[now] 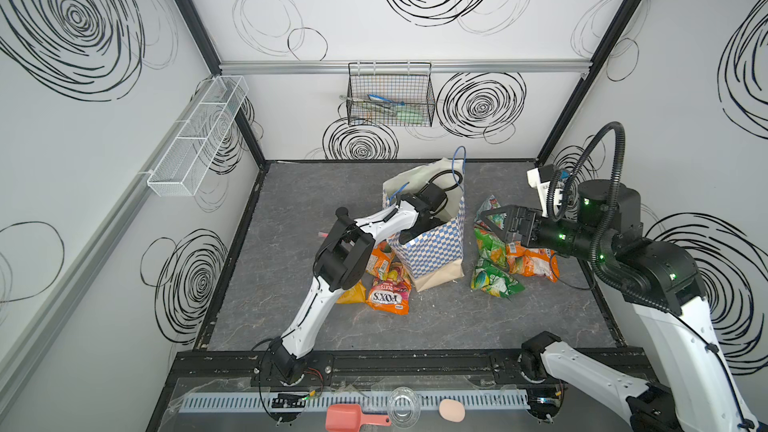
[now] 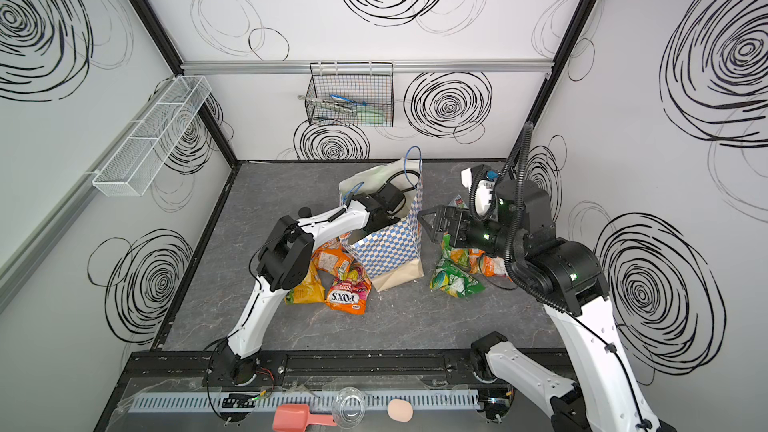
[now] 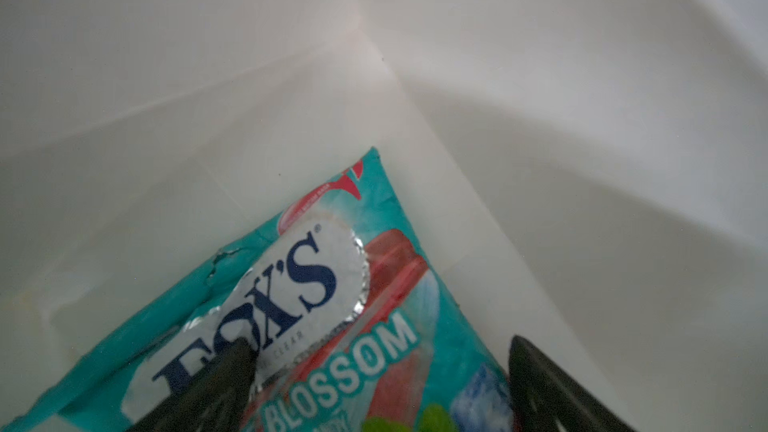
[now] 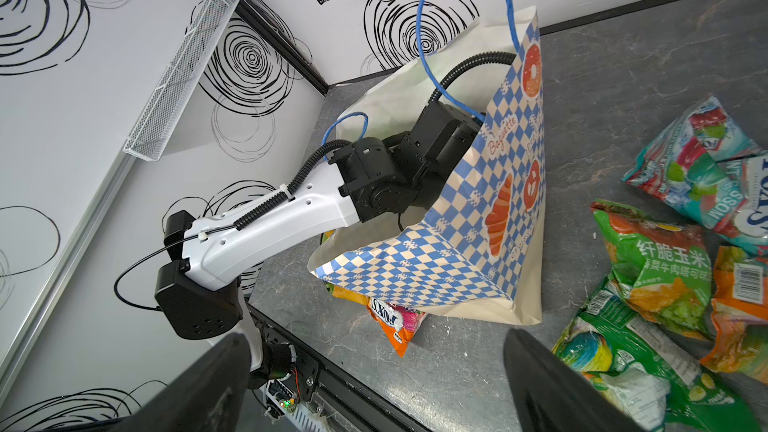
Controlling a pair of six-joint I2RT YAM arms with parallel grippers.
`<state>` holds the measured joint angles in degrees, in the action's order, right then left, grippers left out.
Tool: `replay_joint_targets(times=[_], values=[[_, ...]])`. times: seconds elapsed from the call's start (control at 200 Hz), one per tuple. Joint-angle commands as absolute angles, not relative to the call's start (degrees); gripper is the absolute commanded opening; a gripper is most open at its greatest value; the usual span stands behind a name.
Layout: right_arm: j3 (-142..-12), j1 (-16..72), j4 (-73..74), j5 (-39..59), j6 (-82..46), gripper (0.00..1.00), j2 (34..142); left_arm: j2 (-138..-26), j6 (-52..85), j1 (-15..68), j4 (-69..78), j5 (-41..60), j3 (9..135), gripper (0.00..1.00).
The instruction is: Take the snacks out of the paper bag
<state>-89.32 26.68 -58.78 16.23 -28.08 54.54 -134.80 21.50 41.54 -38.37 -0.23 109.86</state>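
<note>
The paper bag (image 1: 432,251) stands in the middle of the grey table, cream with a blue-and-white checkered band. My left arm reaches into its mouth, so both top views hide that gripper. In the left wrist view my left gripper (image 3: 382,367) is open, its fingers straddling a teal FOX'S snack packet (image 3: 332,284) on the bag's floor. Left of the bag lie orange packets (image 1: 388,295) and a yellow one (image 1: 353,293). To its right are green (image 1: 490,280), orange (image 1: 534,263) and teal (image 1: 490,205) packets. My right gripper (image 1: 492,222) hovers open over that pile, holding nothing.
A black wire basket (image 1: 390,95) hangs on the back wall and a white mesh shelf (image 1: 195,139) on the left wall. A thin pink marker (image 1: 323,235) lies behind my left elbow. A pink scoop (image 1: 347,417) and a clear cup (image 1: 403,405) sit on the front rail.
</note>
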Motion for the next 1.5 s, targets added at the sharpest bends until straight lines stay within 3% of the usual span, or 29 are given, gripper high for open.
replay_joint_targets(times=[0.0, 0.46, 1.496], values=[[-90.7, 26.9, -58.9, 16.2, -28.3, 0.99, 54.7, -140.8, 22.4, 41.7, -44.7, 6.6, 104.4, 0.76], [-91.5, 27.0, -59.2, 16.0, -28.5, 0.99, 54.7, -139.9, 22.6, 41.3, -44.1, 6.7, 104.3, 0.00], [-90.6, 27.0, -58.9, 16.3, -28.4, 0.99, 54.7, -125.6, 26.6, 40.0, -44.8, -1.1, 112.5, 0.00]])
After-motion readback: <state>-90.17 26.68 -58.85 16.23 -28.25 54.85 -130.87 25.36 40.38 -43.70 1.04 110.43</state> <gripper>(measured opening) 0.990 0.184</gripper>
